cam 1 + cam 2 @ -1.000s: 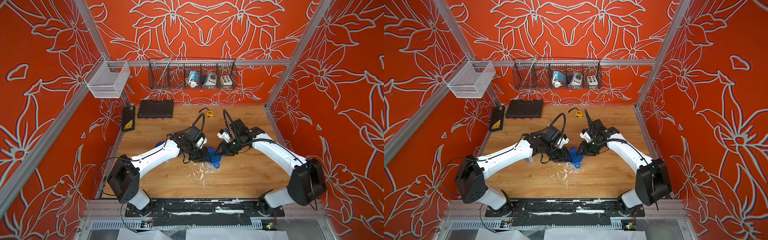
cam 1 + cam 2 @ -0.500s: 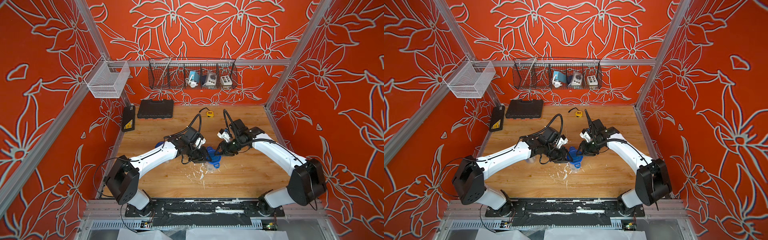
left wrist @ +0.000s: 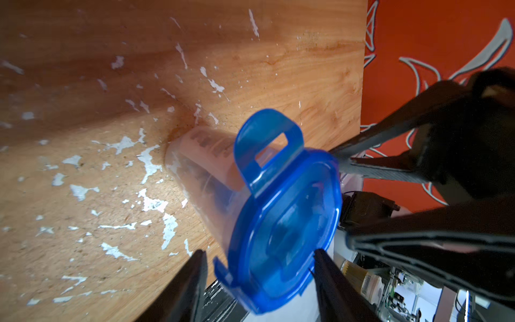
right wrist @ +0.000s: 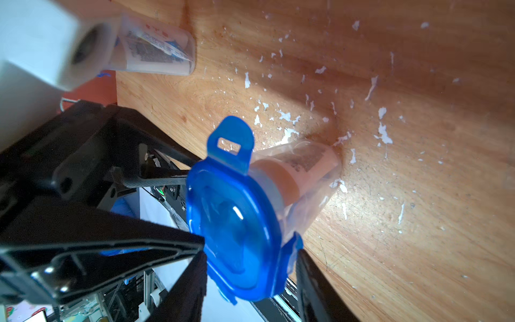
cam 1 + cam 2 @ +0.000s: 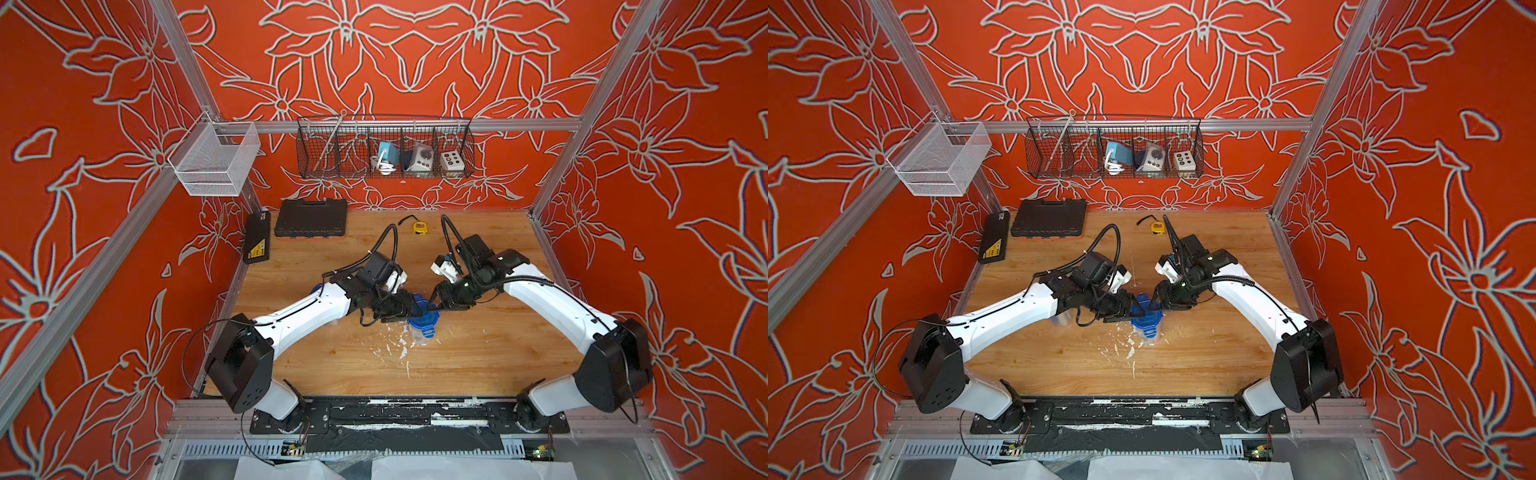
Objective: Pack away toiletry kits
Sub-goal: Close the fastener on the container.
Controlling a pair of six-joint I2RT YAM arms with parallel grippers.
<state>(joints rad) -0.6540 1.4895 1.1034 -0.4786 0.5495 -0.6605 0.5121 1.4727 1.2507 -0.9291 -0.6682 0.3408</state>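
Note:
A clear cup (image 3: 200,172) stands mid-table with a blue lid (image 5: 423,322) on top; one lid tab (image 3: 267,139) sticks up. Something white with a printed label (image 4: 295,167) shows through the cup wall. My left gripper (image 3: 259,278) is open, its fingers either side of the lid with small gaps. From the opposite side my right gripper (image 4: 250,278) straddles the same lid (image 4: 237,223), also open. In both top views the two grippers (image 5: 405,309) (image 5: 434,301) meet over this cup. A second clear cup (image 4: 156,53) holding a white-blue tube stands behind my left arm, partly hidden.
A black tool case (image 5: 311,217) and a flat black box with a yellow label (image 5: 257,237) lie at the back left. A yellow tape measure (image 5: 419,227) sits at the back middle. A wire basket (image 5: 384,151) and a white mesh basket (image 5: 214,160) hang on the walls.
Both grippers have spread their jaws wider around the blue lid. The left arm shifted slightly; the cup has stayed in place.

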